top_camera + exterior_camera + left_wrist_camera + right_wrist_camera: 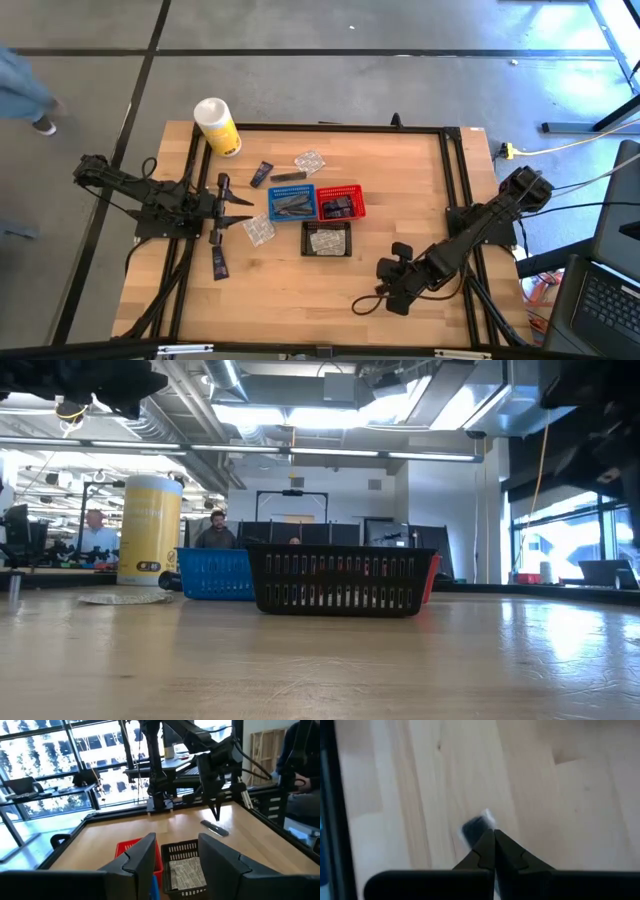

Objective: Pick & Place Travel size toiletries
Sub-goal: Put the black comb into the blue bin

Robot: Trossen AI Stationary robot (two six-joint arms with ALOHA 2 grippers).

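**A:** Where does the left gripper (pixel 243 212) stand?

**B:** Left of centre in the high view, its fingers partly spread with nothing between them. A clear crinkly packet (pixel 258 230) lies flat just below and to the right of it.

**A:** How should it take that one?

**B:** Probably by coming down low over one edge, since a flat packet can slide away, then carrying it to the black basket (pixel 327 254), where similar packets lie.

**A:** And the right gripper (pixel 494 832)?

**B:** It sits at lower centre, pinched closed on nothing, beside a small dark piece (pixel 474 827).

Bright daylight from windows (pixel 60 765), ceiling lights (pixel 300 415) glaring, tabletop (pixel 320 660) sheen, right wrist view blurred.
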